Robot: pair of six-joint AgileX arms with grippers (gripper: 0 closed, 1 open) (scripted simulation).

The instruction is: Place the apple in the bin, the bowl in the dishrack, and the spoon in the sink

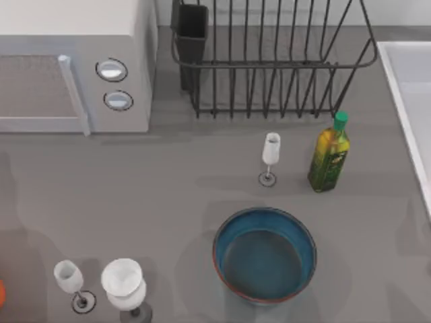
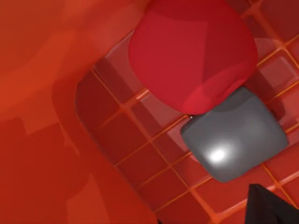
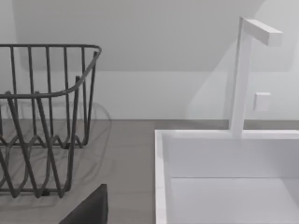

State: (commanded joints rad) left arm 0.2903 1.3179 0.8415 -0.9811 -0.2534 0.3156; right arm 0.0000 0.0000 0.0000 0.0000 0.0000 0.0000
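Note:
The red apple (image 2: 191, 53) lies inside the bin (image 2: 56, 116), over its orange-red grid floor, touching a glossy grey rounded block (image 2: 233, 135). A dark part of my left gripper (image 2: 273, 207) hangs above that floor, apart from the apple. The blue bowl (image 1: 264, 254) stands upright near the table's front, right of centre. The black wire dishrack (image 1: 269, 60) is at the back and holds nothing. The white sink (image 1: 412, 101) runs along the right edge. A dark part of my right gripper (image 3: 88, 210) hovers between the dishrack (image 3: 42, 126) and the sink (image 3: 224, 182). The spoon is out of view.
A microwave (image 1: 74, 67) fills the back left. A small wine glass (image 1: 270, 158) and an oil bottle (image 1: 329, 153) stand between bowl and dishrack. Two glasses (image 1: 101, 286) stand at the front left. A white tap (image 3: 243, 74) rises behind the sink.

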